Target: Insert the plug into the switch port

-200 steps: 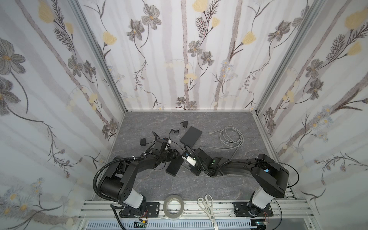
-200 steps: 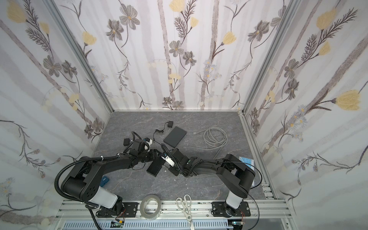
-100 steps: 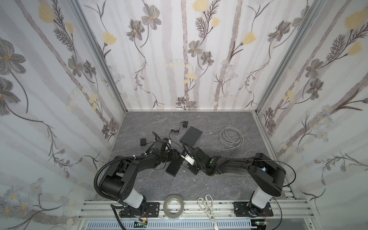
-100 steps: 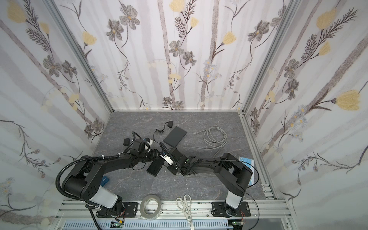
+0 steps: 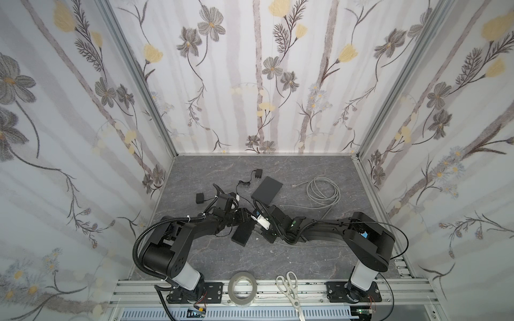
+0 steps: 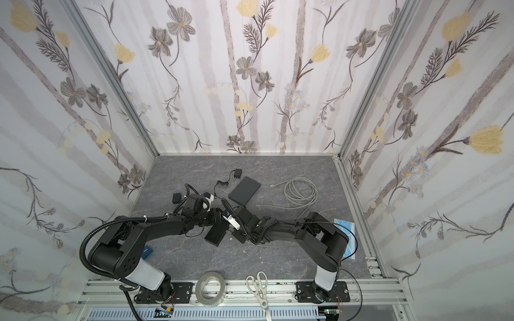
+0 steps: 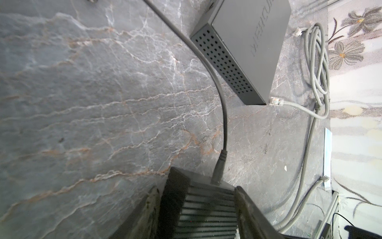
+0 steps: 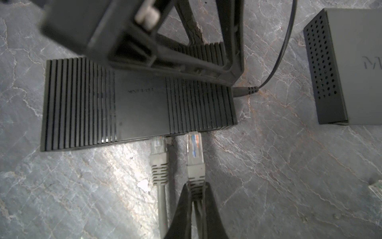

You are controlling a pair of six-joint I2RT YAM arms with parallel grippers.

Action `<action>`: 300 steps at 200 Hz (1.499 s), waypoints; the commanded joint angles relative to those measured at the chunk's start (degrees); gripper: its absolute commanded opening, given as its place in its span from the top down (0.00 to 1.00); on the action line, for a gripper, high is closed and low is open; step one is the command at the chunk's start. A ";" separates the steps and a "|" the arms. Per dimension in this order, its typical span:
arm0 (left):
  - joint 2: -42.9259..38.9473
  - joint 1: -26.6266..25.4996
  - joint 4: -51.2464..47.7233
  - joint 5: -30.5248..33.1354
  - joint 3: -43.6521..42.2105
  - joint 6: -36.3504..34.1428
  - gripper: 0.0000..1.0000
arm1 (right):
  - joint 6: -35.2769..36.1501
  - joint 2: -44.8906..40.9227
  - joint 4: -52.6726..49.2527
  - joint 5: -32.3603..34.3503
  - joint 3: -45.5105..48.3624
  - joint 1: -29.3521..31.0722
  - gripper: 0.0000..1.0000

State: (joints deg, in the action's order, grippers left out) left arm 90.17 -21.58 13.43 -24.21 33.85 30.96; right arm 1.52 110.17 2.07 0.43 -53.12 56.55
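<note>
Black ribbed switch (image 8: 140, 103), grey plug (image 8: 194, 151), grey marbled table (image 8: 289, 165)

You get partial lettering, approx. "MERCU…", on top of grey vented box (image 7: 248, 31), cut by frame edge; right wrist cam shows only "M". On black switch (image 8: 140, 103) small logo, too blurry to read.

Top pair: high over front rail (image 5: 403, 289) at 6, tilted down twd back wall (image 5: 250, 83) at 12; far off; whole table (image 5: 278, 255) in frame.
Top pair overlap: nearly identical; both top views show switch (image 5: 242, 233) mid-table, grey box (image 5: 267, 190) at 1 of it, cable coil (image 5: 322, 191) at 2.
L wrist: v. close, low; looks out past left gripper (image 7: 196, 188) over switch end, twd grey box + cable coil.
R wrist: close, steep down past right gripper (image 8: 196, 186) onto plug (image 8: 193, 144) + switch port side.
Wrist overlap: switch, grey box, power lead (image 8: 246, 90).
</note>
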 commanded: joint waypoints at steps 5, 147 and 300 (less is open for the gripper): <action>0.33 0.05 1.17 -0.76 0.18 0.38 0.41 | -0.83 0.90 0.97 0.54 -1.08 0.09 1.00; 1.45 0.05 2.58 -1.90 0.09 1.43 0.42 | 0.32 1.63 1.54 11.25 -3.70 1.52 1.00; 1.31 0.05 2.51 -1.99 0.03 1.40 0.42 | 3.12 3.46 3.45 6.06 -4.75 4.09 1.00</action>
State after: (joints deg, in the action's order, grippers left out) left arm 91.37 -21.43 16.16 -23.90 33.85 31.75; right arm 4.14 113.34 0.23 7.77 -57.43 60.58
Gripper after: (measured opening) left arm 0.581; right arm 0.073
